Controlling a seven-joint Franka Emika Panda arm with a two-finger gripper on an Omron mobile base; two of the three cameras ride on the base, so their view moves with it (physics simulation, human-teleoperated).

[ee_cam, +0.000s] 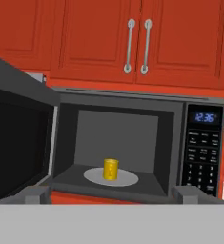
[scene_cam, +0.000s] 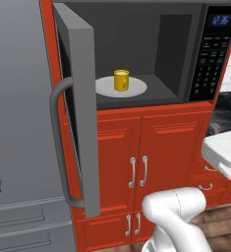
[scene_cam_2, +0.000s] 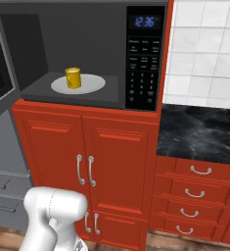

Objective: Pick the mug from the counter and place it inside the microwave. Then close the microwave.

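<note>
The mug (scene_cam: 121, 80) stands upright on the plate (scene_cam: 135, 89) inside the microwave (scene_cam_2: 87, 29); the door (scene_cam: 82, 113) swings wide left of the pincer (ee_cam: 111, 194), which looks spread and empty.

- The large built-in grey microwave (scene_cam_2: 87, 54) stands open — its dark window door (scene_cam_2: 0, 63) is swung out at the left edge.
- A small yellow cylindrical mug (scene_cam_2: 73, 78) sits upright on the round pale turntable plate (scene_cam_2: 94, 84) inside the cavity.
- The black keypad panel (scene_cam_2: 145, 59) on the right shows blue clock digits.
- Below are red cabinet doors (scene_cam_2: 84, 166) with paired silver handles.
- To the right lies the black stone-look counter with white veins (scene_cam_2: 199, 133) — red drawers (scene_cam_2: 192, 201) beneath, white wall tiles (scene_cam_2: 204, 49) above.
- The white arm link (scene_cam_2: 53, 213) rises at lower left.
</note>
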